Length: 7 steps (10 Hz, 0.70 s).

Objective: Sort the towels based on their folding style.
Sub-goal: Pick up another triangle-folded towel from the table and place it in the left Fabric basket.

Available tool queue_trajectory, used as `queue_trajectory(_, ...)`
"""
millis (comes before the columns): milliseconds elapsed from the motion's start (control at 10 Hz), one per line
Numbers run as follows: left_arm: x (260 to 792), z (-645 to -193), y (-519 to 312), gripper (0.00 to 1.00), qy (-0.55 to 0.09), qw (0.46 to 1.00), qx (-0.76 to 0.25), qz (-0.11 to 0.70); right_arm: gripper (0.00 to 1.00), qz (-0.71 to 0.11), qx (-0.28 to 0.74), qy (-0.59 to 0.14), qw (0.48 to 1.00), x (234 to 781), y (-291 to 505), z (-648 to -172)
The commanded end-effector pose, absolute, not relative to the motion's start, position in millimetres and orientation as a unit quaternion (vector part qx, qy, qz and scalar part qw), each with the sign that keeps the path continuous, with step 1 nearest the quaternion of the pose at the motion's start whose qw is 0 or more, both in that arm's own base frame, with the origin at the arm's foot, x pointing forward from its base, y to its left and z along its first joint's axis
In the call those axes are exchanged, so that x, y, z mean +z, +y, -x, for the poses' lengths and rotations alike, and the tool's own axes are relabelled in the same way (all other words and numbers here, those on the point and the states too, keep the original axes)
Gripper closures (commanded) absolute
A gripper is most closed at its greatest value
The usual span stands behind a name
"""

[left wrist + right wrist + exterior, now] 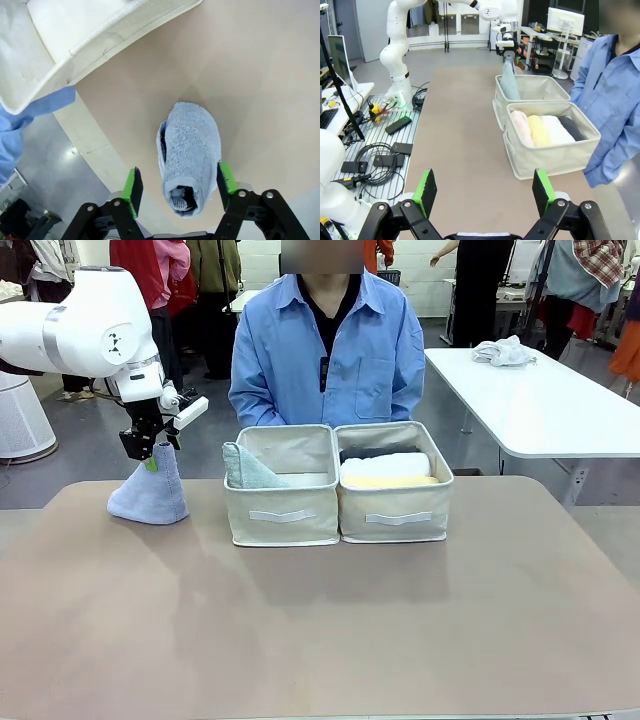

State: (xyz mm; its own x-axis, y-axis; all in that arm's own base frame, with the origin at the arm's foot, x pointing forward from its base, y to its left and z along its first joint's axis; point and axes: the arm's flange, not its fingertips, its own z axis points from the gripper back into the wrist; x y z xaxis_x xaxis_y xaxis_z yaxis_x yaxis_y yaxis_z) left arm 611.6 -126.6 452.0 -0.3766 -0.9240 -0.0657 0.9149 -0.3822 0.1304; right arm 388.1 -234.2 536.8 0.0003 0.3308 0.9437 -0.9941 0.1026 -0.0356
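Note:
A lavender-blue cone towel (pixel 148 492) stands on the table's far left. My left gripper (pixel 150 448) hangs over its tip, open. In the left wrist view the green pads (pixel 132 189) stand on either side of the cone (pixel 190 150), the left one clearly apart from it. The left bin (pixel 281 510) holds a grey-green cone towel (pixel 246 469). In the right bin (pixel 396 512) lie rolled towels: white (pixel 385 466), yellow (pixel 392 482), dark grey (pixel 378 451) and pink (pixel 522 127). My right gripper (pixel 484 192) is open above the table's right end, holding nothing.
A person in a blue shirt (pixel 327 350) sits close behind the bins. A white side table (pixel 540 400) at the back right carries a white cloth heap (pixel 503 350). A rack with cables (pixel 375 150) runs along the table's robot side.

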Motion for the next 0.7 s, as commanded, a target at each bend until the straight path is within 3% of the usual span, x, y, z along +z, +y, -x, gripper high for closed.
queue_trajectory(0,455.5,-615.0,-128.9,0.79,-0.028,0.559,-0.825,-0.078,0.0,-0.38,0.557,-0.442,0.592,535.9,-233.2,-384.6)
queue_trajectory(100,455.2,-614.8,-128.6,0.76,-0.027,0.561,-0.824,-0.078,0.0,-0.38,0.557,-0.442,0.592,535.9,-233.2,-384.6)
queue_trajectory(200,455.1,-614.3,-128.8,1.0,-0.027,0.559,-0.825,-0.077,0.0,-0.38,0.557,-0.442,0.592,535.9,-233.2,-384.6)
queue_trajectory(600,460.0,-610.5,-122.1,1.0,-0.027,0.567,-0.82,-0.075,0.0,-0.38,0.557,-0.442,0.592,535.9,-233.2,-384.6)
